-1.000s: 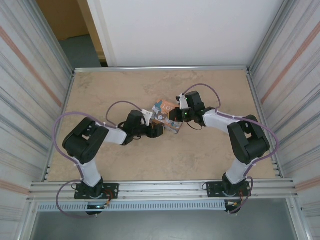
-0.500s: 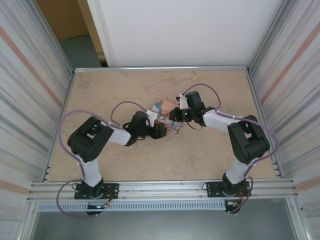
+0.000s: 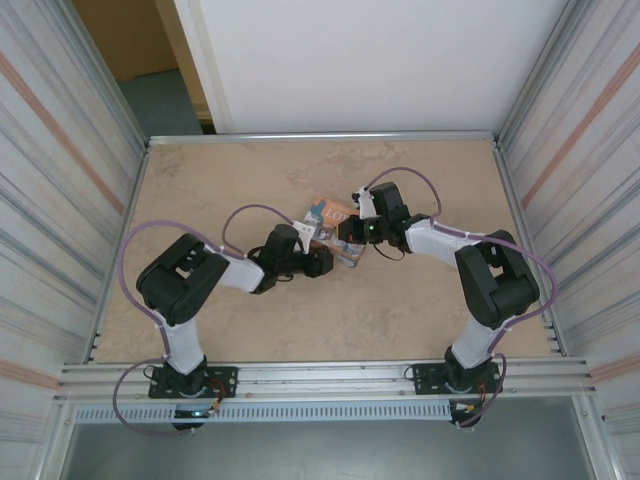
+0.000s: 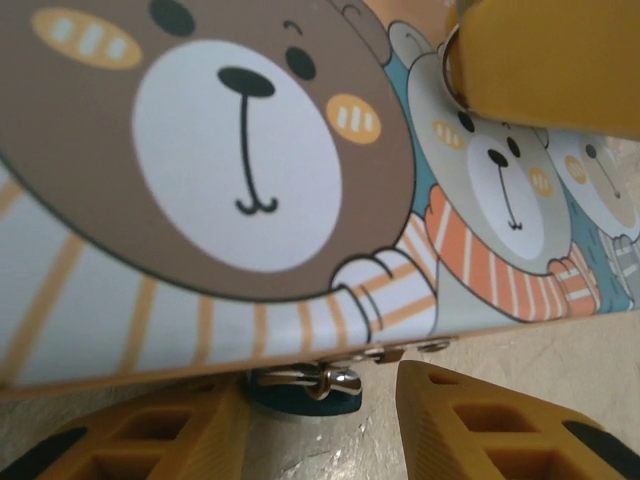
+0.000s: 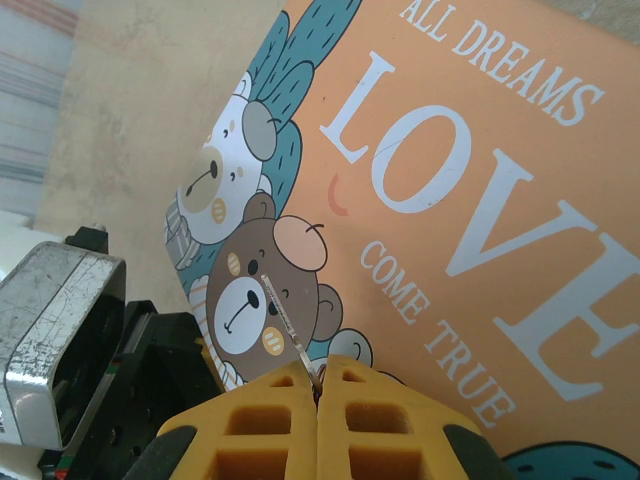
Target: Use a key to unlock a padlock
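Hanging under the box (image 4: 250, 150) edge, the padlock (image 4: 300, 393) is framed by the parted left gripper (image 4: 322, 405); the key (image 5: 283, 318), pinched in the right gripper (image 5: 318, 377), is pointed across the box toward it.

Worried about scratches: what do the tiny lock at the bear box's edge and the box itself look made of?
The padlock looks metal: a dark teal coated body and what seems a bright chrome-like shackle catching glints. The box has a smooth printed skin with crisp cartoon art; coated card or tin, I cannot tell which.
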Robot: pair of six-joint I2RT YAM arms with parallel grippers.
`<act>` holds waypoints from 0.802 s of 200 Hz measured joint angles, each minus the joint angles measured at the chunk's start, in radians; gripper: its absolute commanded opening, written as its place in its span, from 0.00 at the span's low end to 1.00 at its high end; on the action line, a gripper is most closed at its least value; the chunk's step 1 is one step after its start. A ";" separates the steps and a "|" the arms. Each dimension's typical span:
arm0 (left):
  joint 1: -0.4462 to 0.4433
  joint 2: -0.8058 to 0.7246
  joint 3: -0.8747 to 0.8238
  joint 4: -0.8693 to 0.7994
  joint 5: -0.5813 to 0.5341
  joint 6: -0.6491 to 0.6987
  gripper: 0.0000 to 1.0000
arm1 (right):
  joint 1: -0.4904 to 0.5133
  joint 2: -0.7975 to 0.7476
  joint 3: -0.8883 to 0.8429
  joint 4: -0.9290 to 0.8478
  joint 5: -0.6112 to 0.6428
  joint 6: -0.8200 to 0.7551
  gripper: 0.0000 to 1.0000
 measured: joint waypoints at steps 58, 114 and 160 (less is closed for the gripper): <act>-0.010 0.006 0.011 -0.009 -0.034 -0.023 0.39 | 0.005 -0.002 0.000 0.000 0.015 0.000 0.00; -0.021 0.012 0.021 -0.023 -0.077 -0.035 0.30 | 0.005 -0.002 0.000 0.000 0.019 0.000 0.00; -0.033 0.012 0.024 -0.022 -0.099 -0.039 0.20 | 0.012 -0.007 0.000 -0.003 0.026 0.000 0.00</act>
